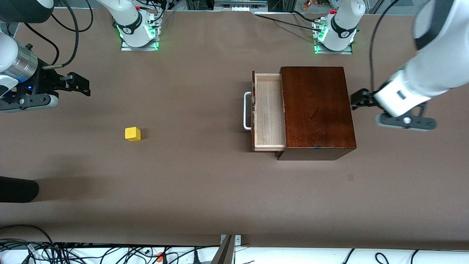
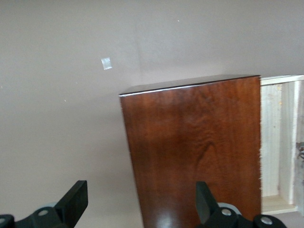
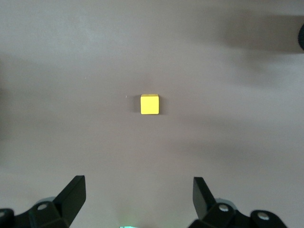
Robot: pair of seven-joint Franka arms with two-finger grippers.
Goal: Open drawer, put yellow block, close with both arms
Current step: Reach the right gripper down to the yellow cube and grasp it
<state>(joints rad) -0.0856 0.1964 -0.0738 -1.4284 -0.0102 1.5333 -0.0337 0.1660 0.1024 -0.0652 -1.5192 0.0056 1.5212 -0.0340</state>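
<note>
Standing pulled out of the dark wooden box (image 1: 318, 110) at the right centre of the front view, the drawer (image 1: 268, 112) is already being shown open, its pale tray bare and its white handle (image 1: 247, 110) facing the middle of the tabletop (image 1: 205, 183). The opening step is judged done. The yellow block (image 1: 132, 134) is lying on the tabletop at the left centre of that view, well apart from the drawer and not yet grasped. The right end effector (image 3: 138, 199) is being held spread and empty at the upper left edge of the front view, the block lying well beyond its fingertips in its wrist view. The left end effector (image 2: 141, 202) is being held spread just beside the box's closed end. Picking, placing and closing are being left undone.
</note>
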